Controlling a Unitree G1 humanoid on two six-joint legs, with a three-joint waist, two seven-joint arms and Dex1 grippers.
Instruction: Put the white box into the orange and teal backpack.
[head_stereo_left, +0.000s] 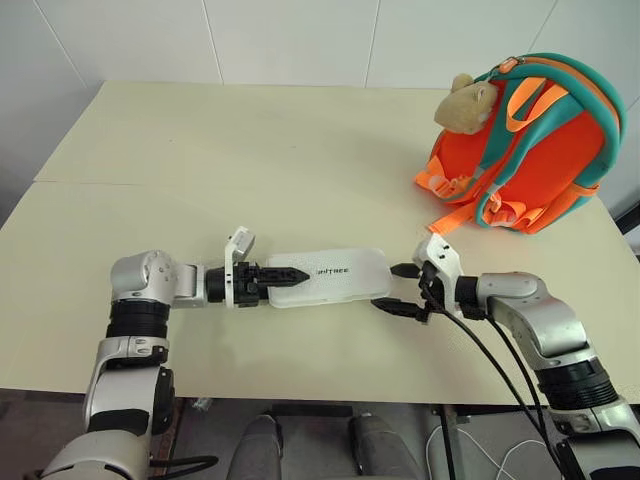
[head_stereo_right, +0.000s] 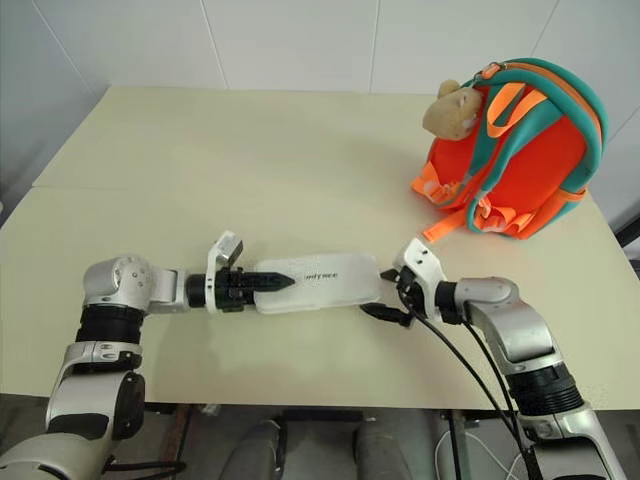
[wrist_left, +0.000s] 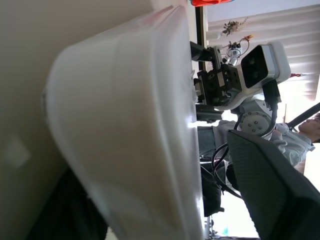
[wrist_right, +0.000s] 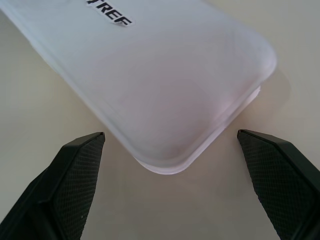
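Observation:
The white box (head_stereo_left: 335, 276) lies flat on the table near its front edge, dark lettering up. My left gripper (head_stereo_left: 283, 273) reaches over the box's left end with one finger above its top; the left wrist view shows the box (wrist_left: 130, 125) between the jaws, with a gap left before the upper finger (wrist_left: 270, 195). My right gripper (head_stereo_left: 397, 288) is open at the box's right end, whose rounded corner (wrist_right: 170, 115) sits between the two fingers untouched. The orange and teal backpack (head_stereo_left: 535, 150) stands upright at the far right, straps toward me.
A tan plush toy (head_stereo_left: 468, 103) hangs on the backpack's upper left. The cream table (head_stereo_left: 230, 160) stretches bare behind the box, with a seam across it. Black cables (head_stereo_left: 490, 360) trail from my right wrist over the front edge.

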